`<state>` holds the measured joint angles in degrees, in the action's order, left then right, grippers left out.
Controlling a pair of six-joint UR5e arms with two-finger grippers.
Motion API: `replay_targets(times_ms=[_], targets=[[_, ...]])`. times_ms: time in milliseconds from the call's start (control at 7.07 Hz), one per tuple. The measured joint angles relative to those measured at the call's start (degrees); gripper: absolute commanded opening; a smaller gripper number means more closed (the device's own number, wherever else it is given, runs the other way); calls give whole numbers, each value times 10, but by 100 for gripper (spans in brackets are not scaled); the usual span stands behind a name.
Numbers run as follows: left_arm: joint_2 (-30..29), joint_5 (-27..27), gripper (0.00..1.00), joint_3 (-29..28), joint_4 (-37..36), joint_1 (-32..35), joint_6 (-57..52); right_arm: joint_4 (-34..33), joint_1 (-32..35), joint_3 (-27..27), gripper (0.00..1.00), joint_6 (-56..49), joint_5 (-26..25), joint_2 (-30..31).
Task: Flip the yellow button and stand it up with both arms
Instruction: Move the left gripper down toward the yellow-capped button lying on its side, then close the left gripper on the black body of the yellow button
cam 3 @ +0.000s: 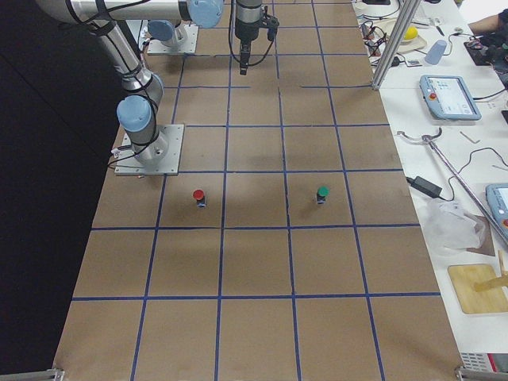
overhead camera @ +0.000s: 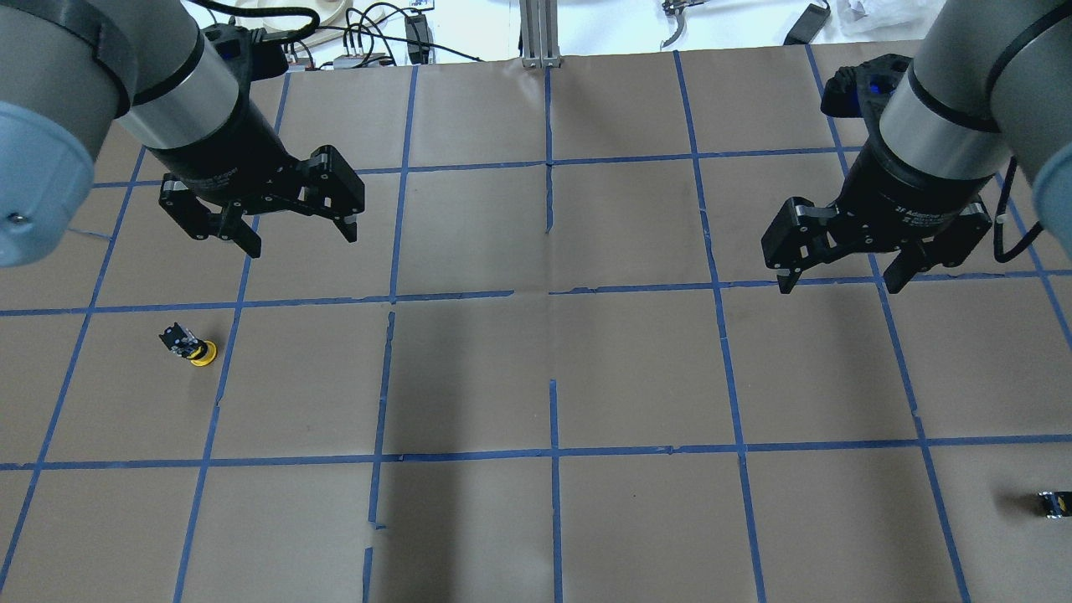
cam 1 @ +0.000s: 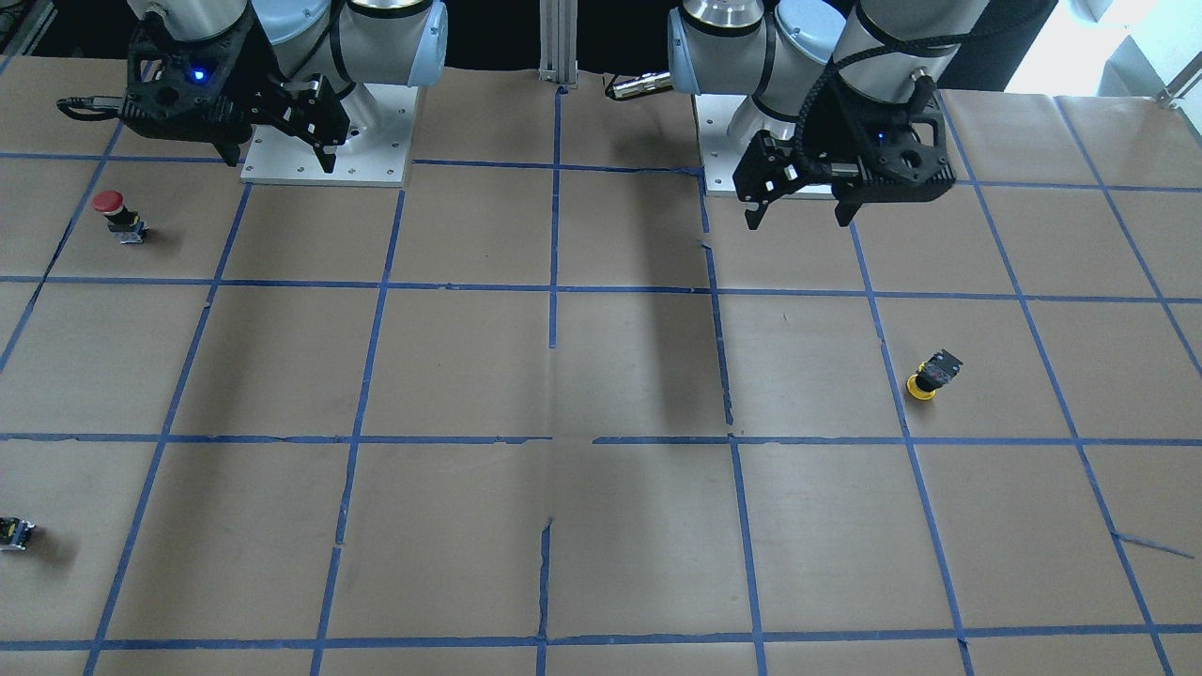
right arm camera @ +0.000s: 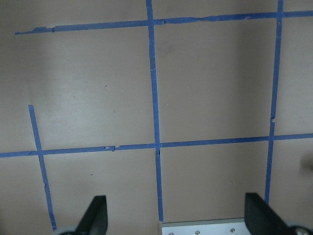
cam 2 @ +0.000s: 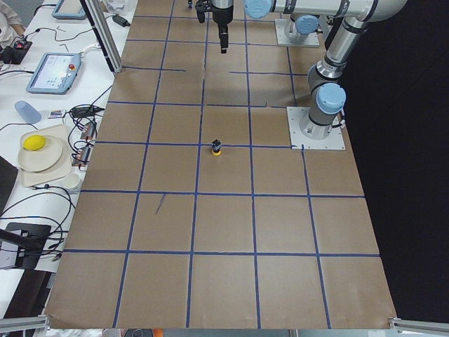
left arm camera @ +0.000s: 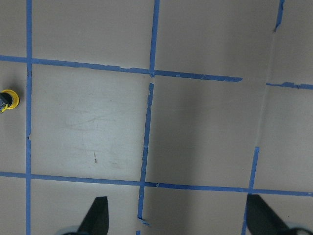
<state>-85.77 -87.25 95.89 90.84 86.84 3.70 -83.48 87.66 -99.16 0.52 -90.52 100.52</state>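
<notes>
The yellow button (cam 1: 928, 377) rests cap-down on the brown paper, its black body pointing up and tilted. It also shows in the overhead view (overhead camera: 193, 347), the exterior left view (cam 2: 217, 147) and at the left edge of the left wrist view (left arm camera: 8, 100). My left gripper (overhead camera: 300, 237) hangs open and empty above the table, apart from the button; it also shows in the front view (cam 1: 798, 218). My right gripper (overhead camera: 839, 285) is open and empty on the far side of the table (cam 1: 280, 160).
A red-capped button (cam 1: 113, 214) stands near the right arm's base plate (cam 1: 376, 160). A green-capped button (cam 3: 322, 193) stands beside it. Its small black switch block (overhead camera: 1053, 502) shows at the front view's left edge. Blue tape lines grid the paper.
</notes>
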Motion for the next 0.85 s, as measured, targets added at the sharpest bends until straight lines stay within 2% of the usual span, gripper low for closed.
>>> replay_targets(times_ms=[283, 566, 849], targets=[[-8, 2, 99, 65, -58, -122, -98, -1, 0, -1, 100, 0, 0, 0], [-51, 1, 99, 112, -125, -228, -214, -1, 0, 0, 100, 0, 1, 0], [-115, -35, 98, 124, -196, -276, -279, -1, 0, 0, 100, 0, 1, 0]])
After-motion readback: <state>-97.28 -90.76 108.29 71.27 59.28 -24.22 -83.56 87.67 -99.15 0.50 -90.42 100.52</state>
